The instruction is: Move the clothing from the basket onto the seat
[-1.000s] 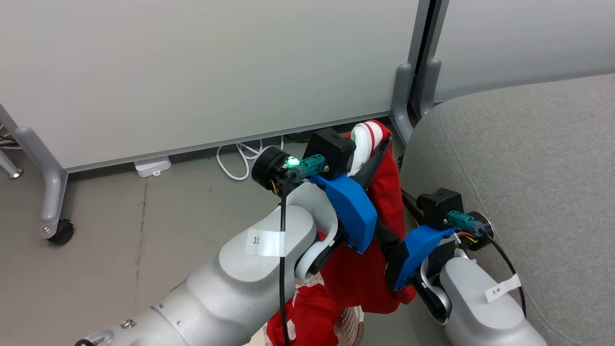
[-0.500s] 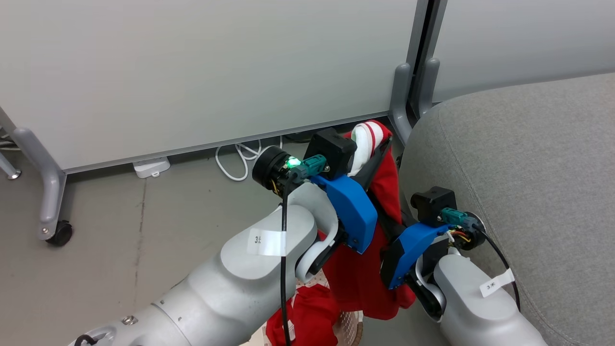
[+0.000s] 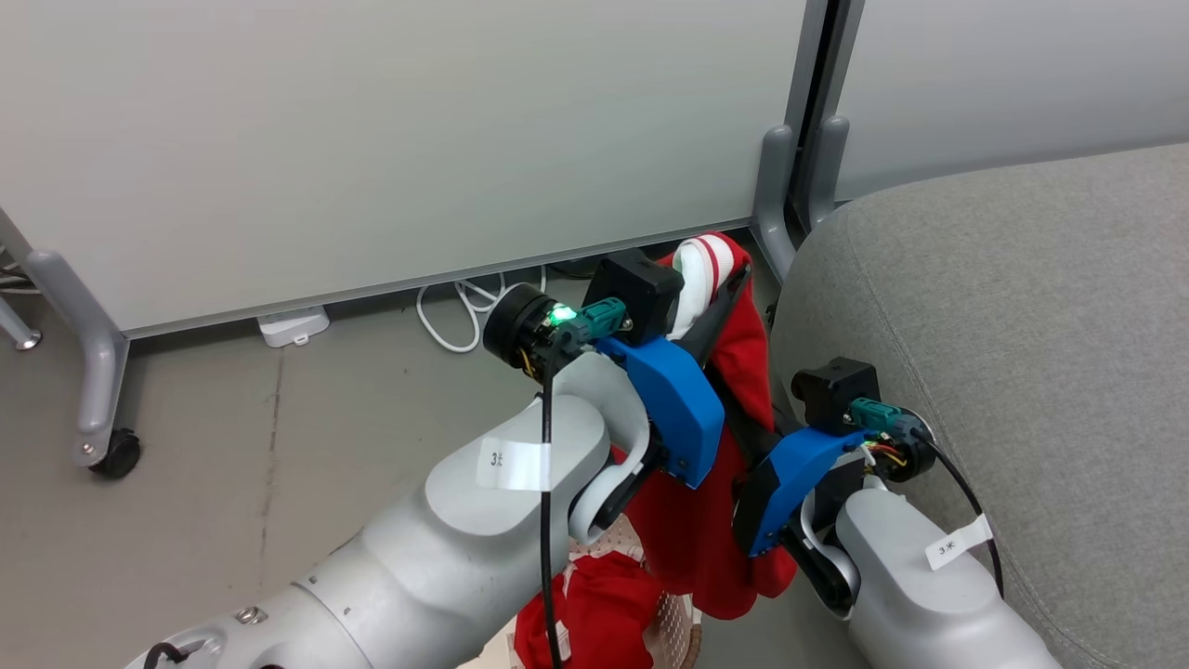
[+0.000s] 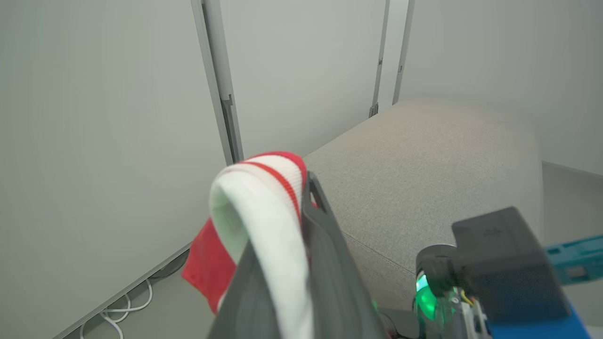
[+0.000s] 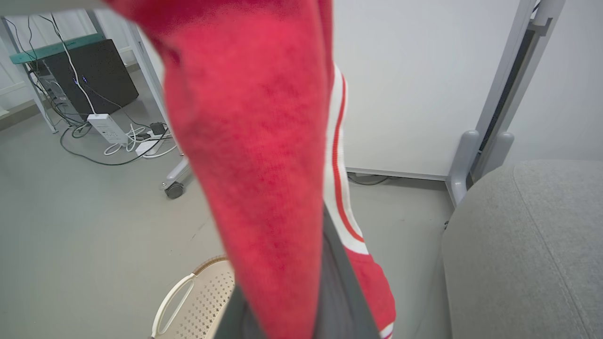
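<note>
Left jaws seemingly pinch clothing cuff; grey seat beyond.

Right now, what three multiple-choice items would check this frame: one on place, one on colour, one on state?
1. Where is the lifted garment? A. on the floor. B. hanging in the air beside the sofa. C. spread on the sofa.
2. What colour is its cuff? A. blue. B. black. C. white with a red stripe.
3. How is the left gripper? A. open, empty. B. shut on the cuff. C. half open.
Answers: B, it dangles beside the sofa; C, seen in the left wrist view; B, the cuff is clamped in it.
</note>
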